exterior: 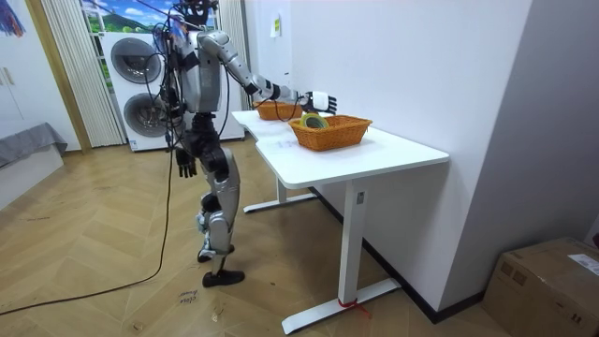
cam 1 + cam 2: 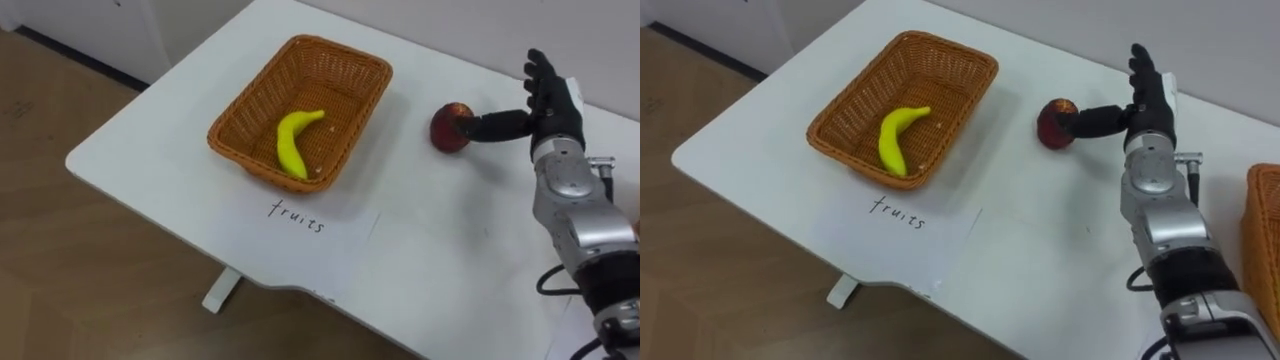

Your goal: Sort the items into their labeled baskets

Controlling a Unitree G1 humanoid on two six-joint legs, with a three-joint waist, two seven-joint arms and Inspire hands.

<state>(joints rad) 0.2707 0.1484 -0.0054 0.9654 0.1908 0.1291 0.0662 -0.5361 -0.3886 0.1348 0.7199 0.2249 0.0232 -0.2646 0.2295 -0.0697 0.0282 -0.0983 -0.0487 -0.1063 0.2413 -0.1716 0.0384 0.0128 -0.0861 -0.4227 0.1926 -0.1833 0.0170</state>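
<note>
Right hand (image 2: 548, 100) wide open, thumb on the apple (image 2: 451, 127) — prob. lining up a grasp. Fruit basket (image 2: 255, 155) w/ banana (image 2: 290, 145) just left; left hand (image 1: 186, 167) hangs idle.

— Colours on the desk, please.
— The table (image 2: 140, 140) is white. The basket (image 2: 245, 95) is orange-brown with a woven wicker pattern. The banana (image 2: 295, 140) is yellow and the apple (image 2: 450, 128) red.
— And the paper (image 2: 290, 245)?
— White, with dark handwriting. The right hand (image 2: 548, 100) is black.
— The floor (image 1: 112, 234)?
— Brown wood, herringbone pattern.
</note>
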